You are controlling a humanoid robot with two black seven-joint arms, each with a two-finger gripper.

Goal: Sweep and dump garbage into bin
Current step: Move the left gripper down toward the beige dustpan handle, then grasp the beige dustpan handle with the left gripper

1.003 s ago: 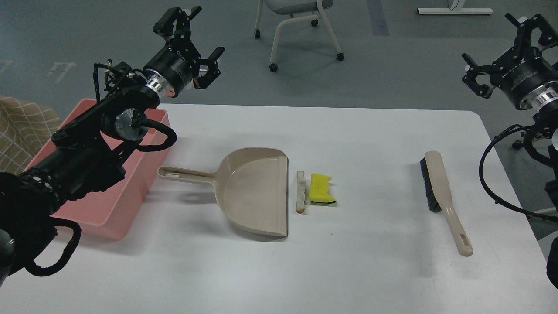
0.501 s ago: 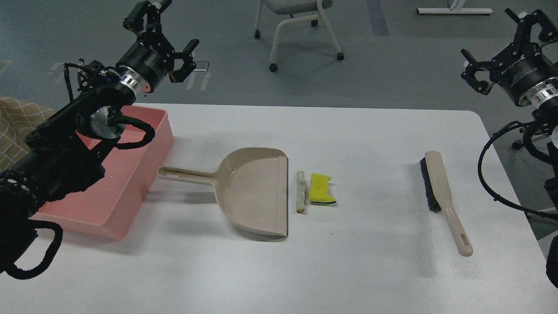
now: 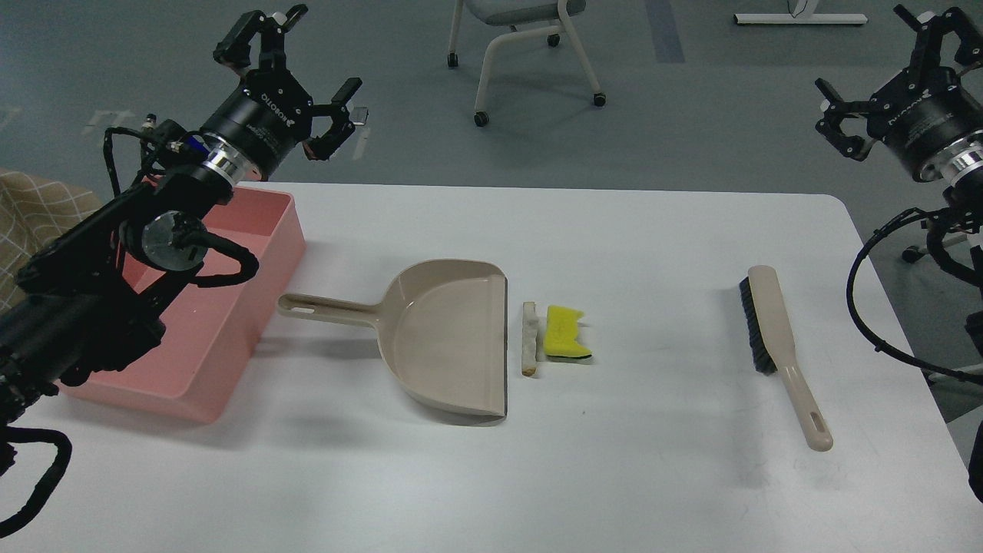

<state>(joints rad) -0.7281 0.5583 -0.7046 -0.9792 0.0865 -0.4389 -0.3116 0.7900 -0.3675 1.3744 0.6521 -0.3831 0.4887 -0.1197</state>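
Note:
The yellow sponge chunk (image 3: 566, 333) and the bread slice (image 3: 529, 338), seen edge-on, lie on the white table (image 3: 614, 476) just right of the beige dustpan's (image 3: 445, 338) open lip. The pink bin (image 3: 230, 307) stands at the table's left edge, partly hidden by my left arm. My left gripper (image 3: 296, 57) is open and empty, raised above the bin's far corner. My right gripper (image 3: 891, 69) is open and empty, raised beyond the table's right far corner. A beige brush (image 3: 779, 349) with black bristles lies at the right.
A wheeled chair (image 3: 522, 46) stands on the grey floor behind the table. A checked cloth (image 3: 38, 223) shows at the far left. A white base of furniture (image 3: 799, 19) lies at the top right.
My left arm swung left and back away from the table middle, then shifted slightly right; more of the bin shows. My right gripper rose slightly. Dustpan, garbage and brush have not moved.

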